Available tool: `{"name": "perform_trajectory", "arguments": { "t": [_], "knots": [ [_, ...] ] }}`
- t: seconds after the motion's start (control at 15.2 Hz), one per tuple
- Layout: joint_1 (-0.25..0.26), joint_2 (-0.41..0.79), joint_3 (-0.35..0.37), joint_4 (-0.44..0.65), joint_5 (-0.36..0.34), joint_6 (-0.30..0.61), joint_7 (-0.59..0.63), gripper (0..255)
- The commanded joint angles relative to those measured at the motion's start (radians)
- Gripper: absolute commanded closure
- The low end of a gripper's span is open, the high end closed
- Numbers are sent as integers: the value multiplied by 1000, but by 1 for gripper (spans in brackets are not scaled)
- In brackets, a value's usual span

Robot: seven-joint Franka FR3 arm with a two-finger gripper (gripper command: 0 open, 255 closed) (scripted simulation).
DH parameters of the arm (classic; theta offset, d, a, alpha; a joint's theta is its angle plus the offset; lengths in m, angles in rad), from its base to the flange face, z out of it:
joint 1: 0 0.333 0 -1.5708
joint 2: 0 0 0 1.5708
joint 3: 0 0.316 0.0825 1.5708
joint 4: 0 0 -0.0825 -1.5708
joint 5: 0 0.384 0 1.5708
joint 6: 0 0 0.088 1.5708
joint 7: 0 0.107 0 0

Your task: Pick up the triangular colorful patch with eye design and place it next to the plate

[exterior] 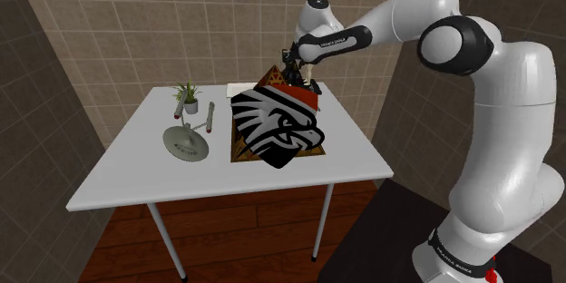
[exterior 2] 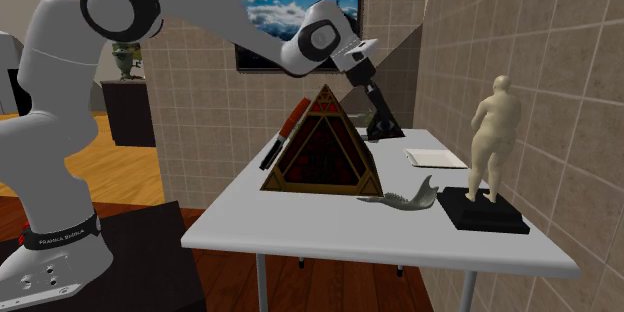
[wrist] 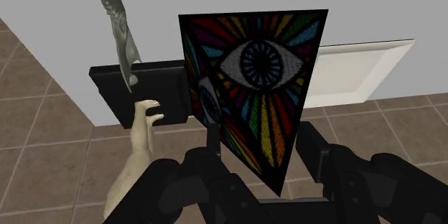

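Note:
The triangular patch shows a white eye amid rainbow rays on black. It rises between my gripper's two black fingers, which are open on either side of it. In the second exterior view the patch is the small dark shape on the white table, under the gripper. From the shoulder view it is the dark shape under the gripper. The flat white plate lies a short way beyond the patch, at the table's back.
A large black and white hawk patch stands in front of the triangle. A grey spaceship model and a small potted plant sit towards the shoulder view's left. A beige statue on a black base stands near the table corner.

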Motion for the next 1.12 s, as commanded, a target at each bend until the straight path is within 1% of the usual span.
{"name": "perform_trajectory", "arguments": {
  "t": [0.0,0.13,0.26,0.33,0.66,1.06],
  "knots": [
    [27,98,-2,157,-5,-60,-8,255],
    [58,206,-6,330,-7,-127,-22,255],
    [97,343,-10,560,-4,-218,-50,255],
    [137,490,-15,817,5,-321,-88,255],
    [124,459,-22,696,-6,-236,-56,255],
    [116,453,-31,606,-22,-155,-24,255]
  ]
}}
